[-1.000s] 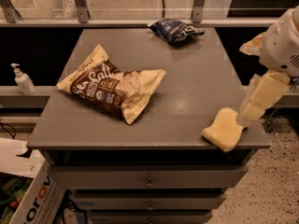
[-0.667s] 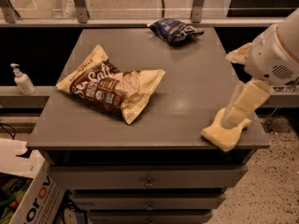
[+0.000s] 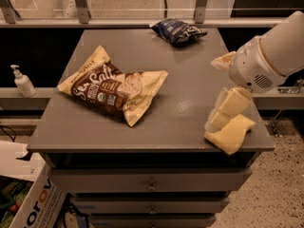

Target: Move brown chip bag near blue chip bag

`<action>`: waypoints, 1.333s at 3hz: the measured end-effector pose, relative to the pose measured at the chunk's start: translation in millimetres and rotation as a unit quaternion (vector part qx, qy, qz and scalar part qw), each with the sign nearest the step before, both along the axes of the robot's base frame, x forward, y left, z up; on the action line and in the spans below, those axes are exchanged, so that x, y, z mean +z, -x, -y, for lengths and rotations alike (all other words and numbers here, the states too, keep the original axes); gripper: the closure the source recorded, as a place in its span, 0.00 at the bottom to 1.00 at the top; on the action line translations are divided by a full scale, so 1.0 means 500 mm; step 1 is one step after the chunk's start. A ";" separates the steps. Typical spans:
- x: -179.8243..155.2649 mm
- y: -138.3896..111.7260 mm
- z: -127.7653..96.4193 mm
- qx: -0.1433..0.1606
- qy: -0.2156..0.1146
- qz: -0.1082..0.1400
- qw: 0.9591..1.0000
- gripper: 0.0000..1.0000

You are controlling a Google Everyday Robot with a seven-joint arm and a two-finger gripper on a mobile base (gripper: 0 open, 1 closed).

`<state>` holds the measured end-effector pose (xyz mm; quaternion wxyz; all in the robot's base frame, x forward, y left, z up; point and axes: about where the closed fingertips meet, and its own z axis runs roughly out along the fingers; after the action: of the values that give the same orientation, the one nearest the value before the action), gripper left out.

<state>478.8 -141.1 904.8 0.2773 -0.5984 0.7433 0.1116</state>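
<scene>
One gripper point(image 3: 222, 114) is hovering lower right, just over a sponge point(image 3: 235, 137); it is open. Brown bag point(image 3: 114, 91) is lying centre-left, untouched. Seemingly it's starting the approach: reaching left, grasping, then carrying toward blue bag point(image 3: 178, 31), top centre.

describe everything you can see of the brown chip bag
The brown chip bag is a large, crinkled cream-tan pouch with a dark brown centre panel and white script reading "Salt". It looks puffy and lies flat, skewed, on the left half of the grey table, one corner pointing toward the front edge. Only the table touches it. The gripper hangs at the table's right edge, by the yellow sponge.
</scene>
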 end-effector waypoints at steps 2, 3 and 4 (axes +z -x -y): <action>-0.016 -0.054 -0.054 0.017 -0.028 0.060 0.998 0.00; -0.037 -0.094 -0.112 0.027 -0.039 0.073 0.996 0.00; -0.063 -0.110 -0.184 0.028 -0.059 0.064 0.996 0.00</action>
<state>534.1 -49.0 873.5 0.3557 -0.6077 0.6991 0.1241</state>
